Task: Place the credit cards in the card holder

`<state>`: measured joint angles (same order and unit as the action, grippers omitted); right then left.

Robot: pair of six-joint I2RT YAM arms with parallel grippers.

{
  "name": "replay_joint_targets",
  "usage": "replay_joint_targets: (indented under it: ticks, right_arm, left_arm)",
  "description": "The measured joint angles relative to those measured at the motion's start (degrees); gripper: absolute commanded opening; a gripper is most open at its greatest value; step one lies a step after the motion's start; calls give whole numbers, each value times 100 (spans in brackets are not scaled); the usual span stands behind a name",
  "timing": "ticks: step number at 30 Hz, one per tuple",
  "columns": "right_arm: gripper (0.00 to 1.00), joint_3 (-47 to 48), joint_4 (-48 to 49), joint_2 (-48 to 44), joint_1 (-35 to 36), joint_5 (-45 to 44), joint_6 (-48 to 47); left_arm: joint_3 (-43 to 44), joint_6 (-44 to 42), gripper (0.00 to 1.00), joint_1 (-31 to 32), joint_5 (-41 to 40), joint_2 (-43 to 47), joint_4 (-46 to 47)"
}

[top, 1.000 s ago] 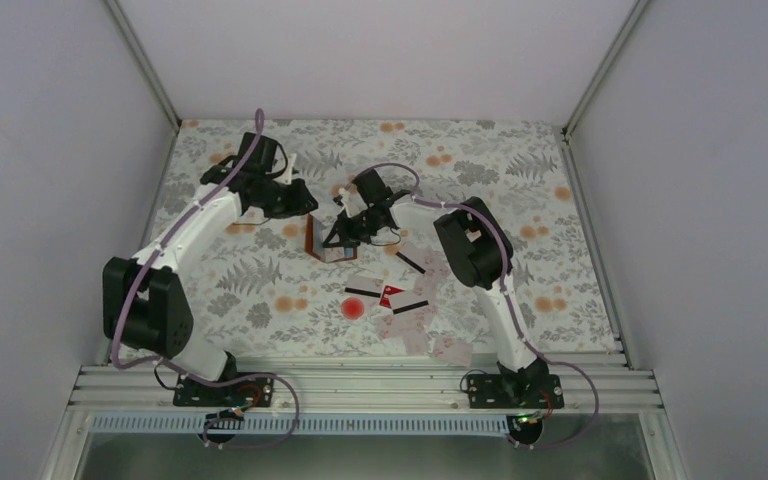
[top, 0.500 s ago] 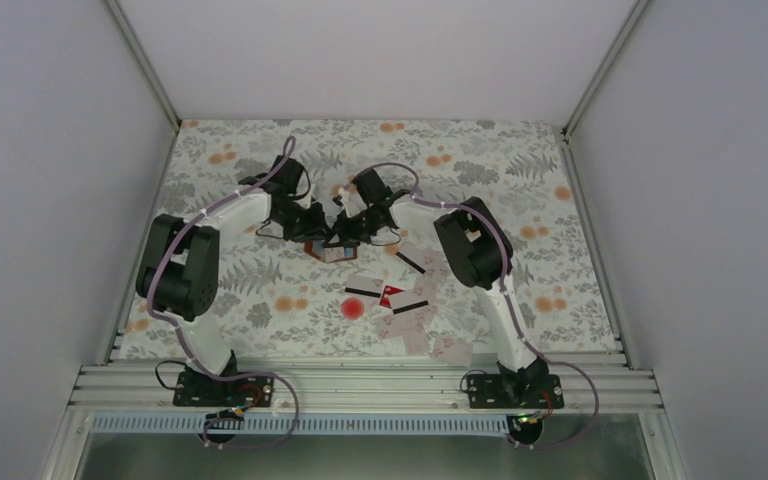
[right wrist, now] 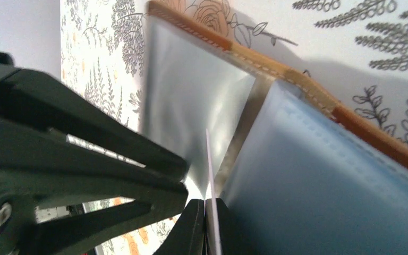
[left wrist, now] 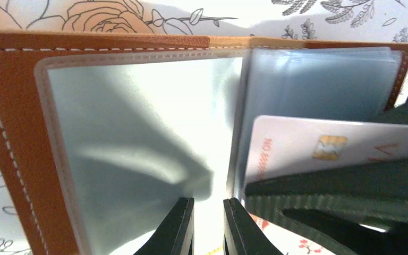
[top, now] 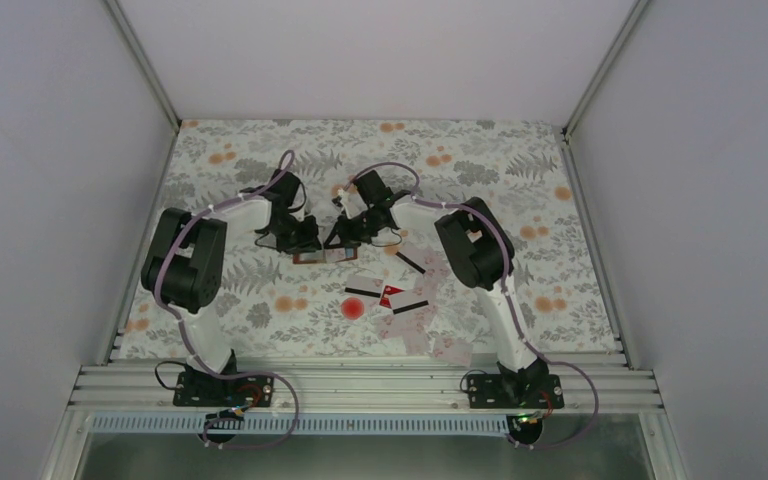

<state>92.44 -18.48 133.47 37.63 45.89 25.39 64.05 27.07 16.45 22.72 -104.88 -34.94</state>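
The card holder (top: 320, 257) is a brown leather wallet lying open on the floral table, with clear plastic sleeves inside (left wrist: 10, 133) (right wrist: 276, 64). My right gripper (top: 342, 237) (right wrist: 207, 223) is shut on a pale credit card (right wrist: 208, 159), seen edge-on, its far edge at the wallet's fold. In the left wrist view that card (left wrist: 308, 146) shows a gold chip and lies against the right-hand sleeves. My left gripper (top: 303, 243) (left wrist: 208, 223) is over the left sleeve, its jaws a narrow gap apart with nothing between them.
Several loose cards (top: 405, 310) lie scattered in front of the wallet, towards the right arm's base. One has a red patch (top: 392, 293) and some have black stripes (top: 360, 290). A round red spot (top: 353, 309) is on the cloth. Grey walls enclose the table.
My left arm came down onto the wallet. The wallet, standing up a second ago, now lies open flat. My right gripper has hardly moved.
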Motion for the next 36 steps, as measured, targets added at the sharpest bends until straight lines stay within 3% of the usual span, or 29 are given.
replay_joint_targets:
  ticks: [5,16,27,36]
  right_arm:
    - [4,-111,-20,-48,7,105,-216]
    - [4,-223,-175,-96,-44,522,-555]
    - [4,-234,-186,-92,-330,1320,-649]
    - [4,87,-251,22,-358,2009,-905]
  left_arm:
    - [-223,-9,19,-142,372,-50,494]
    - [-970,-85,19,-721,2109,-94,2218]
    - [-1296,-409,19,-1047,3582,-643,3075]
    - [-1373,-251,19,-1082,4168,-723,3689]
